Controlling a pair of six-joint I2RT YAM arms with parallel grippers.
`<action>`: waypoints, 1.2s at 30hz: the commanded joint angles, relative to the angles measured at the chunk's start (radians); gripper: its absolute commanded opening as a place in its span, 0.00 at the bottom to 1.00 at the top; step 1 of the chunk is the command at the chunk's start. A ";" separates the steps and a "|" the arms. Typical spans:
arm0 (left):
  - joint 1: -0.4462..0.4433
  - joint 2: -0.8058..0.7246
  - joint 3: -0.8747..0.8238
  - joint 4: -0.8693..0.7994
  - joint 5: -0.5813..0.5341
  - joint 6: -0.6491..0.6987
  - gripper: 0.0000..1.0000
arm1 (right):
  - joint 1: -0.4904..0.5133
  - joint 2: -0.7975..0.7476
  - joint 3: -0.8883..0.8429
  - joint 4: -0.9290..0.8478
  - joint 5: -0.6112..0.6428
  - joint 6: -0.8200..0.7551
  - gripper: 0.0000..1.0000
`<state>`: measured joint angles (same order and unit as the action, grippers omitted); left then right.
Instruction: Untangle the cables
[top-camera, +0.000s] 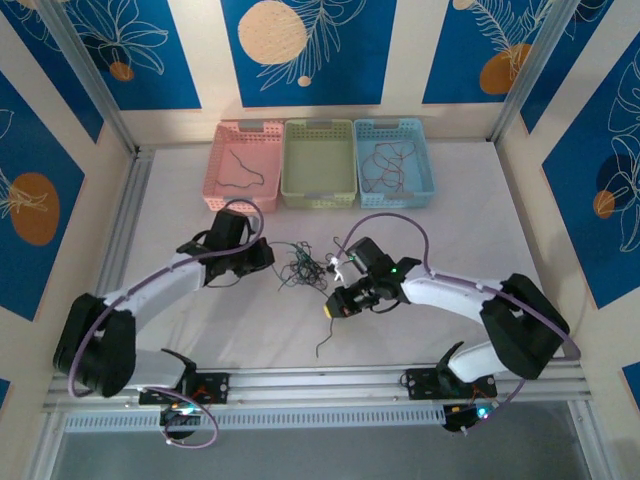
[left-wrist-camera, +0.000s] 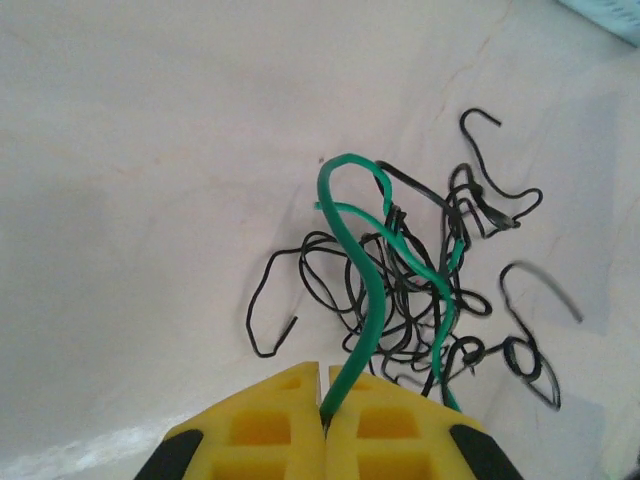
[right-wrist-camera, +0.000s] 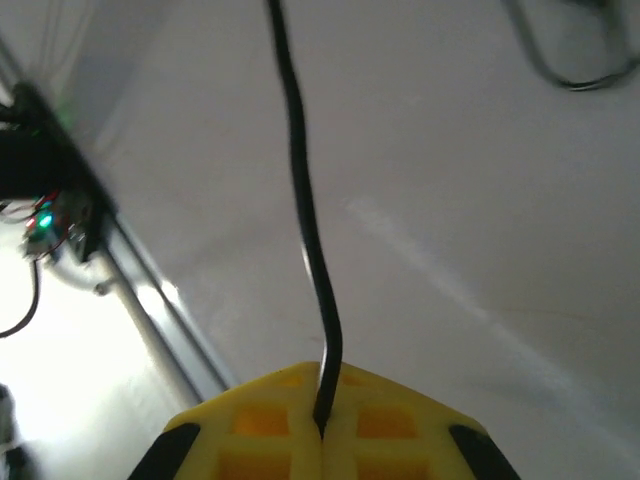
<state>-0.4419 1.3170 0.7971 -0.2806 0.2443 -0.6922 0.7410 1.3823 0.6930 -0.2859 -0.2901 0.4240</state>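
At the bottom edge of the left wrist view, the yellow fingers of the left end effector were clenched together on a green cable. It rose from between them and arched toward the middle of the frame. From there it ran into the tangle of black strands right of center, lying loose on the pale surface.

In the right wrist view the right end effector was likewise pinched shut, on a single black cable that ran straight up to the top of the frame. Nothing else was wound around the visible length.

From above, the knot sat at the middle of the frame between the two arms. A pink basket, a green basket and a blue basket stood in a row at the upper center. Loose strands lay in the pink and blue ones.

These wires looked very light and thin. They seemed soft enough to follow a pull but stiff enough to keep their hooks and kinks, so they would likely snag on one another rather than slide free. A thin strand could slip through the pads, so it probably called for a firm pinch. The best hold seemed to be near a free end, such as the hooked tips at the edge of the knot. Pulling slowly away from the pile would be sensible, since a quick tug would probably drag the whole bundle.
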 joint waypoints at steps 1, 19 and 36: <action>0.072 -0.090 0.068 -0.151 -0.074 0.105 0.00 | -0.039 -0.100 -0.023 -0.088 0.250 0.030 0.00; 0.349 -0.235 0.156 -0.315 0.066 0.207 0.00 | -0.611 -0.552 -0.306 -0.015 0.047 0.221 0.00; 0.590 -0.277 0.331 -0.494 0.099 0.310 0.00 | -0.734 -0.591 -0.344 -0.016 0.003 0.269 0.00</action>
<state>0.1165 1.0775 1.0756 -0.7200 0.3618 -0.4088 0.0124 0.8207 0.3634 -0.2977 -0.2867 0.6678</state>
